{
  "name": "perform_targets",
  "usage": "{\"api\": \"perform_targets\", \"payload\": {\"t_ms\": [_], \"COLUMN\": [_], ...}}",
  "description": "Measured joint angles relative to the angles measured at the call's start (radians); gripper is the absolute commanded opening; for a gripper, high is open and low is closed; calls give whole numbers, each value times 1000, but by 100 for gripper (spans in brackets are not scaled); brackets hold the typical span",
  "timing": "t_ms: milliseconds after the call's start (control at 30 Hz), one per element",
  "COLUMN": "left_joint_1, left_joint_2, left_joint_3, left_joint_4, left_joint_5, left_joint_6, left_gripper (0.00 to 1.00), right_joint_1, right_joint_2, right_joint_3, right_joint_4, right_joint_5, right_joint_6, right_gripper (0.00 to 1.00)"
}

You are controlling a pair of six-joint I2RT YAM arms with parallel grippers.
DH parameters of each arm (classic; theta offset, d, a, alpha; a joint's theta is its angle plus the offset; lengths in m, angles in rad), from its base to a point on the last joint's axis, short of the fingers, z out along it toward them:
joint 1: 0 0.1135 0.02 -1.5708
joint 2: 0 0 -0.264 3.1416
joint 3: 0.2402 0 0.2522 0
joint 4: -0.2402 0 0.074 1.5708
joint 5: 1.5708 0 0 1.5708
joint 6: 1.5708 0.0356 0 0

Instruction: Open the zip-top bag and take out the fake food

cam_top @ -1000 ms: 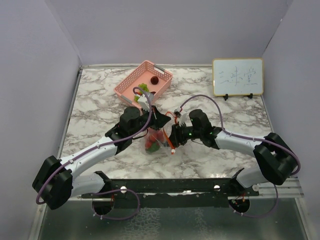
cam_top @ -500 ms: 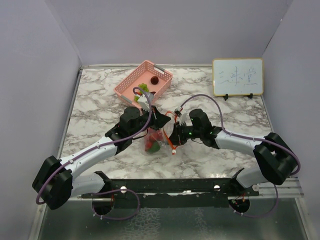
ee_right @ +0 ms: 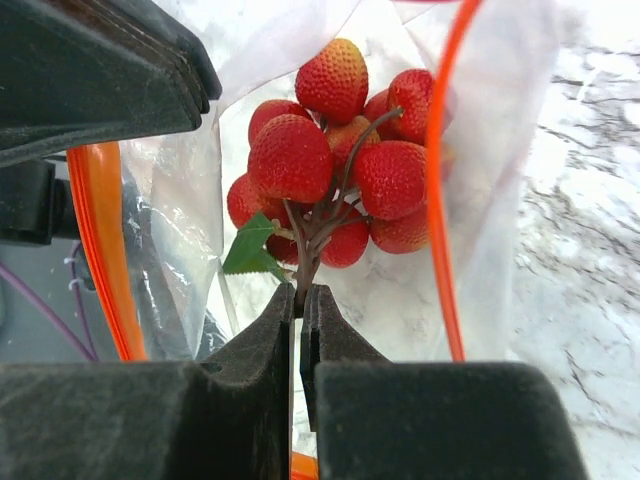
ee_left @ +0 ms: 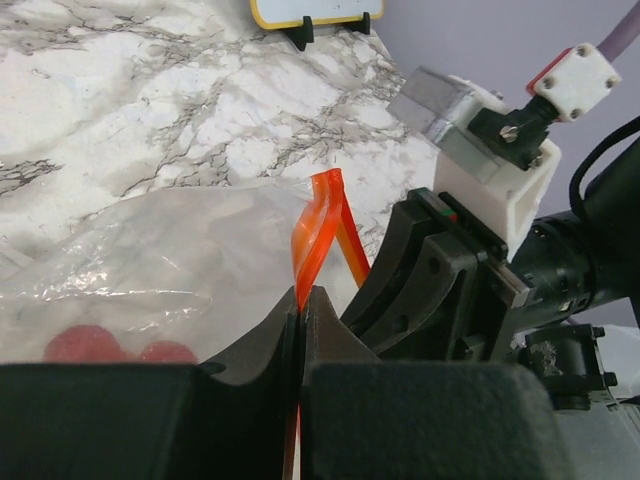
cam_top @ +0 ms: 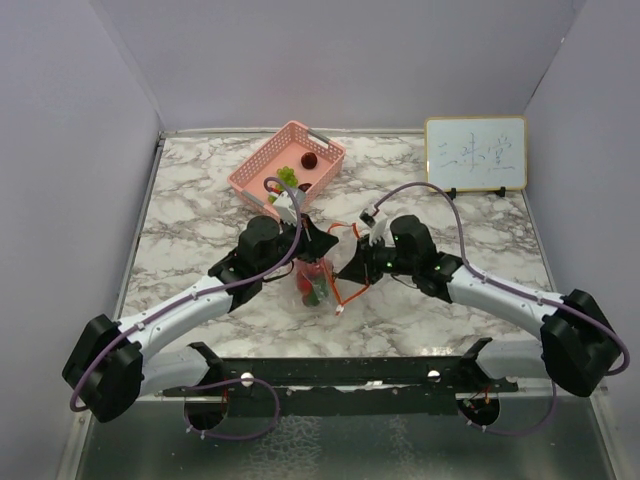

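The see-through zip-top bag (cam_top: pixel 314 287) hangs between both grippers over the table's middle, mouth open. My left gripper (cam_top: pixel 322 243) is shut on its red-orange zip strip (ee_left: pixel 312 235); the bag's film (ee_left: pixel 150 255) and red pieces (ee_left: pixel 100 348) show below it. My right gripper (ee_right: pixel 300 297) reaches into the bag's mouth and is shut on the brown stem of a cluster of glossy red bumpy fruit (ee_right: pixel 335 150) with a green leaf. The zip strip (ee_right: pixel 440 200) frames the cluster on both sides. In the top view my right gripper (cam_top: pixel 352 264) sits right of the bag.
A pink mesh basket (cam_top: pixel 262 165) stands at the back left and holds a dark red piece (cam_top: pixel 310 159) and green pieces (cam_top: pixel 288 177). A small whiteboard (cam_top: pixel 475 153) stands at the back right. The right arm's wrist (ee_left: pixel 480 230) is close beside my left gripper.
The right arm has swung its elbow out to the right and its wrist has shifted back a little. The bag has turned slightly and a loose end of the zip strip now hangs lower.
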Motion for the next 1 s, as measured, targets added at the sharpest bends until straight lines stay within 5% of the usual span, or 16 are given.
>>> {"api": "perform_targets", "payload": {"t_ms": [467,1000], "left_joint_1": [0,0], "left_joint_2": [32,73], "left_joint_3": [-6,-43], "left_joint_4": [16,71], "left_joint_5": [-4,-8], "left_joint_6": [9,2], "left_gripper": [0,0], "right_joint_1": [0,-9], "right_joint_2": [-198,-214], "right_joint_3": [87,248], "right_joint_4": [-180,-332], "right_joint_5": [178,278], "right_joint_6": [-58,-132], "right_gripper": [1,1]}}
